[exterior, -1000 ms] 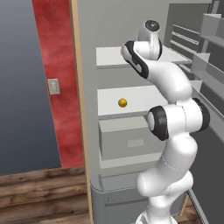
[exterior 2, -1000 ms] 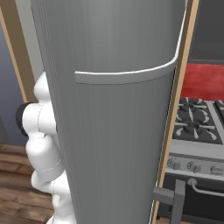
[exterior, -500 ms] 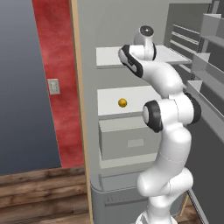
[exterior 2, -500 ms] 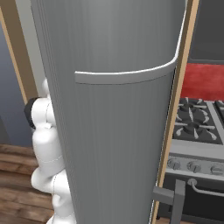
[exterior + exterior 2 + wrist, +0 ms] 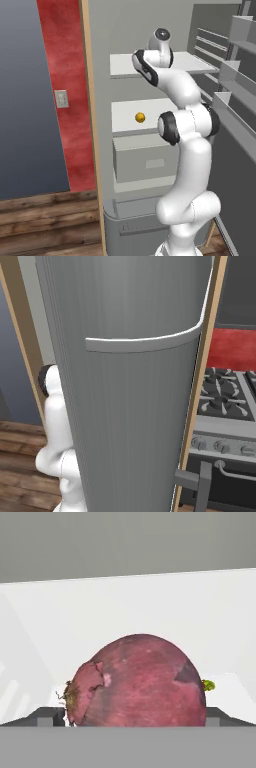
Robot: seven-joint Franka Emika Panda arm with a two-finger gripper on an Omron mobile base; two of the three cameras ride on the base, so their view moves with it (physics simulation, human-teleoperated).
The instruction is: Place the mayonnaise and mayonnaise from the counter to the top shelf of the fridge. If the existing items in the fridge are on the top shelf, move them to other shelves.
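Note:
A red onion, one of the existing items, lies on the top shelf (image 5: 125,65) of the open fridge (image 5: 100,150). It looms close in the hand view. My gripper (image 5: 130,718) is open, and one dark fingertip (image 5: 47,716) sits at each side of the onion. In the left base view my arm (image 5: 175,90) reaches onto that shelf and hides the onion. On the shelf below rests the orange-yellow fruit (image 5: 140,117). The mayonnaise jars and the counter are out of view.
A box drawer (image 5: 145,160) sits under the second shelf. Door racks (image 5: 235,80) stick out at the right of the arm. The fridge door's outer face (image 5: 140,381) with its curved handle blocks the right base view, with a stove (image 5: 225,406) beside it.
The arm has swung left and in over the top shelf, with the elbow shifting left. The orange fruit and the base have not moved.

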